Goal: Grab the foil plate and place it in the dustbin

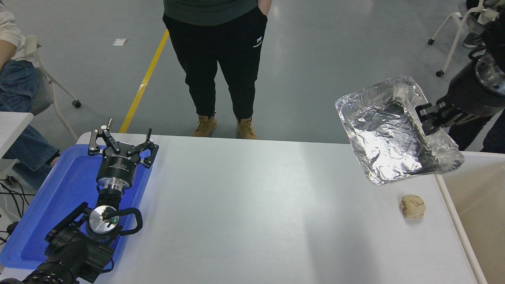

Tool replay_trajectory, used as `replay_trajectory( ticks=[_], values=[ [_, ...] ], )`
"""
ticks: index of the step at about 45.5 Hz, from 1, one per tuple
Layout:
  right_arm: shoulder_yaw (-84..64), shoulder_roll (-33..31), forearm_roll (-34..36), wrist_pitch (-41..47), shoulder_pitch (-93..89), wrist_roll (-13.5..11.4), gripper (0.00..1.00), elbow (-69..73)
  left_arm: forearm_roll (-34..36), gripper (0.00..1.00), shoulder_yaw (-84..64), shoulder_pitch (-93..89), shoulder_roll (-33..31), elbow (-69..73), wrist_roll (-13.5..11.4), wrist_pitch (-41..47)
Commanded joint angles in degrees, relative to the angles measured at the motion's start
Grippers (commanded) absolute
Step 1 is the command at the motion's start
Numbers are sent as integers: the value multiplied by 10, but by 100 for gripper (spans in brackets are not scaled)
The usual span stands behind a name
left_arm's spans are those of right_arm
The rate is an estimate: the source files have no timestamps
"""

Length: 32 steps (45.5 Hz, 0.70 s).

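Foil plate (388, 136) raised clear of table (244, 205), tilted, pinched by its right rim in right gripper (430, 118); edge grip leaves tray free to drop into dustbin (473, 201) at far right. Left gripper (122, 144) spread wide, empty, parked over blue tray (47, 205)

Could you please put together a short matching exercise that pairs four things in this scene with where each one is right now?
Things:
1. foil plate
2. tan lump
3. left pincer
4. dustbin

Places:
A. resting on the white table
B. beside the table's right end
C. over the blue tray, open
D. held in the air by the right pincer

Pairs: 1-D, 2-A, 3-C, 4-B
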Motion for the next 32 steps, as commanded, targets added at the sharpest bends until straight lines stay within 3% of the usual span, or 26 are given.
replay_trajectory(
  ticks=[1,20,32],
  values=[
    [15,-87,-91,3,-48,1,0,-60,0,100,0,0,0,0,0,0],
    [145,-255,-210,-4,-226,2,0,-207,0,100,0,0,0,0,0,0],
    [295,-291,-221,-36,-426,4,0,-311,0,100,0,0,0,0,-1,0]
  ],
)
